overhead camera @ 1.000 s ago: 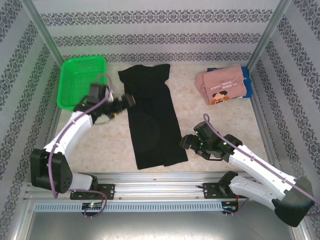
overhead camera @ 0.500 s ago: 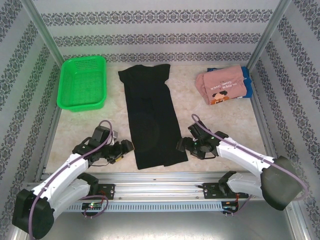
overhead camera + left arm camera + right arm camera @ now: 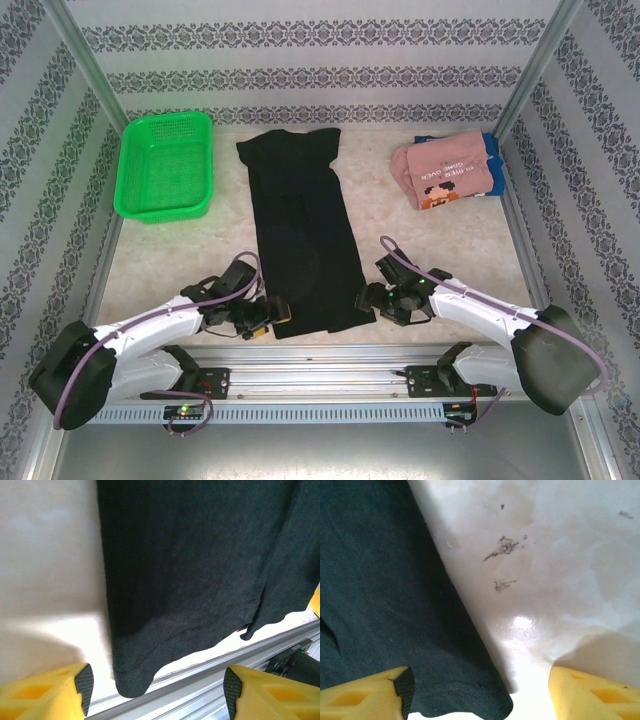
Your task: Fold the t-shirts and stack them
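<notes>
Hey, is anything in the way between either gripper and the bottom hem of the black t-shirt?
Nothing visible. The left gripper is at the near-left hem corner of the black t-shirt, the right gripper at the near-right corner, both open, bare table beside them.

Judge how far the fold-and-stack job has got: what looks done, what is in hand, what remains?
Done: the pink t-shirt lies folded on the blue t-shirt, far right. In hand: the black t-shirt, already a narrow strip; left hand and right hand are open at its near corners. Left: folding it shorter and stacking it.
</notes>
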Motion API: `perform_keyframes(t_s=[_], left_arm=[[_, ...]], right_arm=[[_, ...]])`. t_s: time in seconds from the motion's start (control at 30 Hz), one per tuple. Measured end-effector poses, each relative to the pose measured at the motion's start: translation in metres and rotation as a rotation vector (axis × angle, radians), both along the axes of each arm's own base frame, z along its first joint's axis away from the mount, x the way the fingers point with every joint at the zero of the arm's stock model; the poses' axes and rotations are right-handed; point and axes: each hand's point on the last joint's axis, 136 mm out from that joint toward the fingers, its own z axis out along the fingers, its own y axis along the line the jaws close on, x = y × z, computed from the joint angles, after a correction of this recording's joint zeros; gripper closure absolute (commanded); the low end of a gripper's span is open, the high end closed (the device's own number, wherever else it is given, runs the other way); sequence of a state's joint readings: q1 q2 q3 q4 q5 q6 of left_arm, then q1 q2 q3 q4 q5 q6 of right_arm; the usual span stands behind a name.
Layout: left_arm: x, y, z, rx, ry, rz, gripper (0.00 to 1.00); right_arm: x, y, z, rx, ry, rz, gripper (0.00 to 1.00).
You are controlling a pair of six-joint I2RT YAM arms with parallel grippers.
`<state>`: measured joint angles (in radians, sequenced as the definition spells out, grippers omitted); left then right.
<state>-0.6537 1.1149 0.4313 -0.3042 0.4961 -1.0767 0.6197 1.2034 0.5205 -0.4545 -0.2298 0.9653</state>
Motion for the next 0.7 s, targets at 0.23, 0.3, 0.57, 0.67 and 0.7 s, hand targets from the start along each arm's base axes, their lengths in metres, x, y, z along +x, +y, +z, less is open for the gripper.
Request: perform_keyframes(t_s=[0.23, 0.3, 0.57, 0.67, 0.7], left_arm=[[-0.001, -0.013, -0.010, 0.014, 0.011, -0.002, 0.35], [-0.001, -0.013, -0.011, 0.024, 0.011, 0.005, 0.37], [-0.003, -0.010, -0.015, 0.061, 0.002, 0.031, 0.61], [-0.005, -0.012, -0.015, 0.052, -0.001, 0.028, 0.73], [-0.004, -0.013, -0.014, 0.046, -0.004, 0.030, 0.76]], right_arm=[[-0.001, 0.000, -0.002, -0.003, 0.005, 0.000, 0.32], [-0.001, -0.001, -0.004, -0.009, 0.011, 0.001, 0.33], [-0.002, -0.004, -0.010, -0.056, 0.045, 0.003, 0.45], [-0.003, -0.004, -0.011, -0.073, 0.051, 0.005, 0.46], [-0.003, -0.004, -0.010, -0.078, 0.050, 0.010, 0.46]])
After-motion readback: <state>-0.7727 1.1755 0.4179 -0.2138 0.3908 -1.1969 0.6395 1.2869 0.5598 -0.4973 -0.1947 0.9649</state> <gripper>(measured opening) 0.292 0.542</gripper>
